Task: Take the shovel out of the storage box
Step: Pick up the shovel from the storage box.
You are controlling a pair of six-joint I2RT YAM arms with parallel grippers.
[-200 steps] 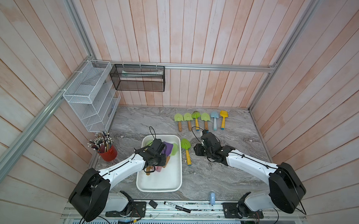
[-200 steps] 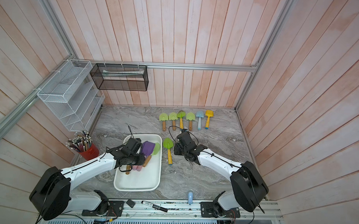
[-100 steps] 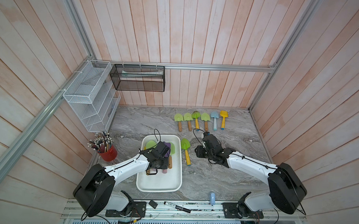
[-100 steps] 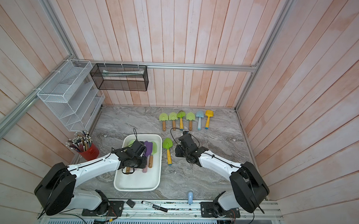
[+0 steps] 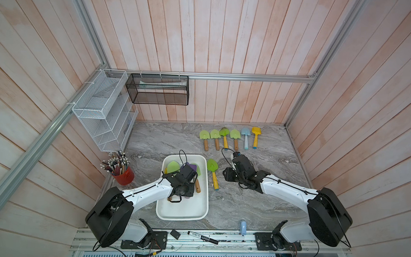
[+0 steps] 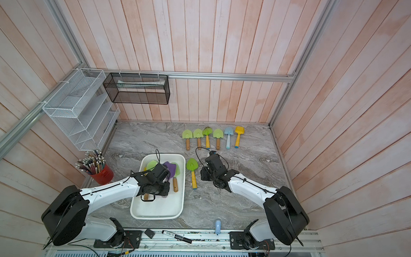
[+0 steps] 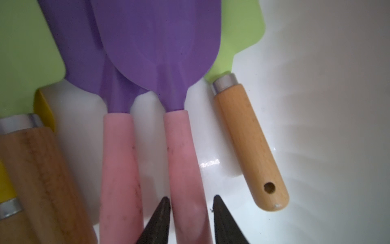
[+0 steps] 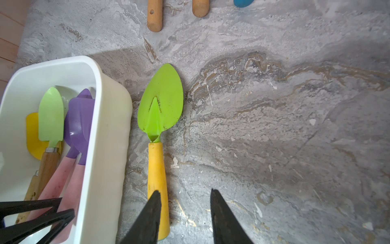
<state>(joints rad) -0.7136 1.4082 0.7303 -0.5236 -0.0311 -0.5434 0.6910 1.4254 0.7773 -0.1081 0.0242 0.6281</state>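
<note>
The white storage box (image 5: pixel 182 217) (image 6: pixel 156 216) (image 8: pixel 105 126) lies at the table's front, its bare floor (image 7: pixel 316 105) showing in the left wrist view. It holds two purple shovels with pink handles, green ones with wooden handles and a yellow one. My left gripper (image 5: pixel 185 192) (image 6: pixel 158 191) (image 7: pixel 191 198) (image 8: pixel 42 211) is down inside the box. It is part open around the pink handle of one purple shovel (image 7: pixel 160 52) (image 5: pixel 192 167) (image 6: pixel 171 166), which lies over its twin. My right gripper (image 5: pixel 225 179) (image 6: pixel 204 175) (image 8: pixel 184 196) stands open over the table beside the box, with nothing between its fingers.
A green shovel with a yellow handle (image 5: pixel 213 171) (image 8: pixel 160 105) lies between the box and my right gripper. Several shovels (image 5: pixel 230 138) line the back. A red pencil cup (image 5: pixel 124 175), a white wire rack (image 5: pixel 104 111) and a black mesh basket (image 5: pixel 157 89) stand left.
My left gripper has shifted a little toward the front inside the box and settled round one pink handle. The right arm has hardly moved.
</note>
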